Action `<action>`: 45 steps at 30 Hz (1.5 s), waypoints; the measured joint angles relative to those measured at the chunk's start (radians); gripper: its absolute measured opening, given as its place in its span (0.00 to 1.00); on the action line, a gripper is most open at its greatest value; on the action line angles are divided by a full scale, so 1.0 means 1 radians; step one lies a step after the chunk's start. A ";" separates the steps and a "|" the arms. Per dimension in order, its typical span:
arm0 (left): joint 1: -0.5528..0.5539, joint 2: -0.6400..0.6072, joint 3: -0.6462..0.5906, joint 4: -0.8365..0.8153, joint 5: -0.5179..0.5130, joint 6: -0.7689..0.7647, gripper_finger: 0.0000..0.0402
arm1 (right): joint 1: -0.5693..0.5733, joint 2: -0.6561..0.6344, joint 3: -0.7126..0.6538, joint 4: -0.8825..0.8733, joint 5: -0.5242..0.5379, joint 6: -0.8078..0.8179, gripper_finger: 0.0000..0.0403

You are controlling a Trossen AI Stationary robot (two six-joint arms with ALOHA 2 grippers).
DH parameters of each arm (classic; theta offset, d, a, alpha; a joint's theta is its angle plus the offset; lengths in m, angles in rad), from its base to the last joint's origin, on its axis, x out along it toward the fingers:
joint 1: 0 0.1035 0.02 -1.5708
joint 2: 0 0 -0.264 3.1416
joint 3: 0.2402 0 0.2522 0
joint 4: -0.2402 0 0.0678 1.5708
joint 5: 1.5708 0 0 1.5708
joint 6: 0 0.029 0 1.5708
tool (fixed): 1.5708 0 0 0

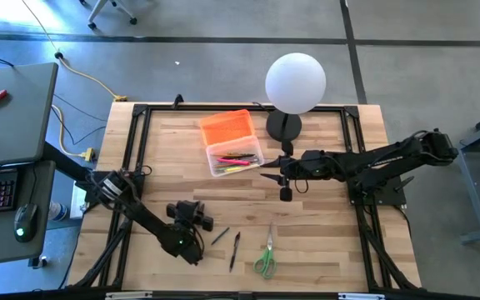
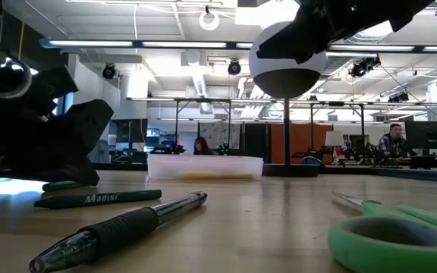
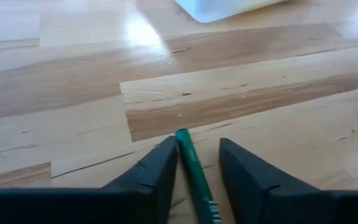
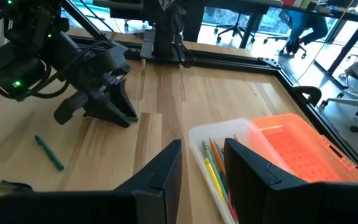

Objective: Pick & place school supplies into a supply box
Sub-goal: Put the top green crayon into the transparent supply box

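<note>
My left gripper (image 3: 197, 148) is low at the table's near left, open. Its two fingers stand on either side of a green pen (image 3: 196, 177) lying flat on the wood. A second green pen (image 2: 97, 199), a black pen (image 2: 120, 227) and green-handled scissors (image 1: 265, 254) lie nearby toward the near edge. The clear supply box (image 1: 236, 157) holds several pens and pencils, and its orange lid (image 1: 227, 127) lies at its far side. My right gripper (image 4: 204, 165) hovers open above the table beside the box, with nothing between its fingers. My left gripper comes slanting down with its fingers (image 3: 163, 163) lying along the green pen's tip end (image 3: 184, 138), one on each side. The pen lies flat on the table. One finger is right beside the pen; whether it touches, I cannot tell.
A white globe lamp (image 1: 296, 82) on a black base stands at the far side, just right of the box. A black frame (image 1: 140, 133) borders the table. Bare wood lies between the box and the loose pens.
</note>
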 joint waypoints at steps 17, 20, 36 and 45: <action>0.006 -0.002 0.044 -0.071 -0.114 -0.062 0.15 | 0.000 0.001 0.000 -0.012 -0.011 0.082 0.25; 0.014 -0.022 0.082 -0.132 -0.100 -0.067 0.11 | 0.000 0.001 0.000 -0.012 -0.027 0.107 0.25; 0.269 -0.234 0.214 -0.440 -0.304 0.101 0.07 | 0.000 0.001 0.000 -0.042 -0.076 0.157 0.25; 0.532 -0.330 0.214 0.003 -0.180 0.835 0.08 | 0.027 0.017 -0.001 -0.148 -0.053 0.239 0.25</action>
